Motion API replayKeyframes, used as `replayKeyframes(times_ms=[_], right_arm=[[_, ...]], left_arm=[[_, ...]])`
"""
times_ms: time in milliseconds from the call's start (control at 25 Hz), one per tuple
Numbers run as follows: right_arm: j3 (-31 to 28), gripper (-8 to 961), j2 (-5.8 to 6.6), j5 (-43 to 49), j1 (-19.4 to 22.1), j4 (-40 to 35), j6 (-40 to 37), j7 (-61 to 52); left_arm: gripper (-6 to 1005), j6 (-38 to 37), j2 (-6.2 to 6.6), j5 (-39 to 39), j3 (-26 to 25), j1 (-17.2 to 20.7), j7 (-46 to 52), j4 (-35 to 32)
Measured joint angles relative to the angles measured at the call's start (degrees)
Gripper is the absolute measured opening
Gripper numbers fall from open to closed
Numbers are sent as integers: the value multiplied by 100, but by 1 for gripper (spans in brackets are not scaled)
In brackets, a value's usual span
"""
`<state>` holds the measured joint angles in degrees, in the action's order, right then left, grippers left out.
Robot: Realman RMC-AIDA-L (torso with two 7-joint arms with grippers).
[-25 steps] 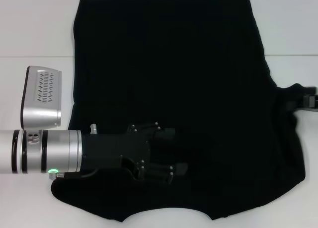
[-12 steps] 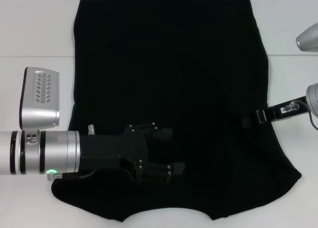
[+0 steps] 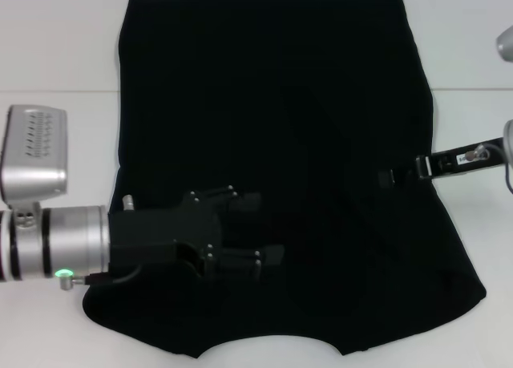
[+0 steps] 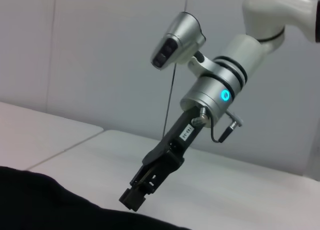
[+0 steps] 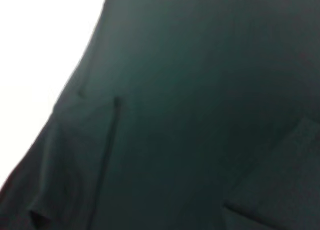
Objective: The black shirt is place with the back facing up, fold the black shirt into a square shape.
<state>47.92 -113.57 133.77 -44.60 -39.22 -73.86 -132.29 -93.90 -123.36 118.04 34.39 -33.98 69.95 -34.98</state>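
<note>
The black shirt (image 3: 272,103) lies spread flat on the white table (image 3: 56,31), plain side up, with its right sleeve folded inward. My left gripper (image 3: 260,228) hovers open over the shirt's near left part, nothing between its fingers. My right gripper (image 3: 388,177) reaches in from the right and hovers over the shirt's right side, starting to open. The left wrist view shows that right gripper (image 4: 132,199) with its tip at the edge of the black shirt (image 4: 40,200). The right wrist view is filled by the black shirt (image 5: 200,115), with a folded edge showing.
White table surface borders the shirt on the left, right and far sides. My left arm's silver wrist and camera housing (image 3: 36,151) stand over the table at the left. A table seam (image 3: 56,91) runs across the far part.
The right gripper carried the sleeve from the far right inward onto the shirt, then shifted slightly farther in. The left gripper drew back to the left, still open.
</note>
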Motion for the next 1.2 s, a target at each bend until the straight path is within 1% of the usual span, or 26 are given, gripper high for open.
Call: replayKeyframes(times_ms=[160,200,320,360,400,440,480,520,640,720,760,800,960,1200], right_arm=[[-47,204,9,-492,183,-90,-132,319],[-53,224,7,-635,235,-74,-128,459],[-73,284,-77,-1101,365,53,-92,1066],[-87,345,-133,-1312,414,121,-70,1396],[-104,406,-194,-1524,462,187,-67,1741],[-119,468,-260,-1712,512,232,-62,2097],[-126,529,-377,-2011,597,279,-79,2621],[-126,569,-377,-2011,597,279,-79,2621],[-127,690,-509,-2308,659,345,-78,3137],[-127,771,-551,-2349,633,466,-42,3416],[-126,850,-565,-2353,596,535,-20,3521],[-122,930,-584,-2355,522,630,16,3634],[-87,930,-597,-2361,402,713,42,3680],[-102,930,-608,-2392,265,812,69,3634]], left_arm=[[903,-253,38,0,-199,105,359,-174],[903,-309,53,13,-338,205,517,-227],[903,-322,72,65,-412,312,655,-311],[903,-325,82,105,-420,380,733,-382],[904,-331,90,189,-424,552,901,-571],[904,-331,90,189,-424,552,901,-571],[904,-334,91,214,-430,653,975,-693],[904,-337,91,237,-456,773,1051,-821],[903,-388,93,383,-685,1027,1188,-1153],[903,-398,93,492,-785,1081,1195,-1225],[902,-395,93,773,-1004,1184,1183,-1378],[901,-388,93,864,-1060,1219,1172,-1437],[900,-324,93,1262,-1236,1340,1015,-1695],[897,71,107,1683,-1355,1337,845,-1766]])
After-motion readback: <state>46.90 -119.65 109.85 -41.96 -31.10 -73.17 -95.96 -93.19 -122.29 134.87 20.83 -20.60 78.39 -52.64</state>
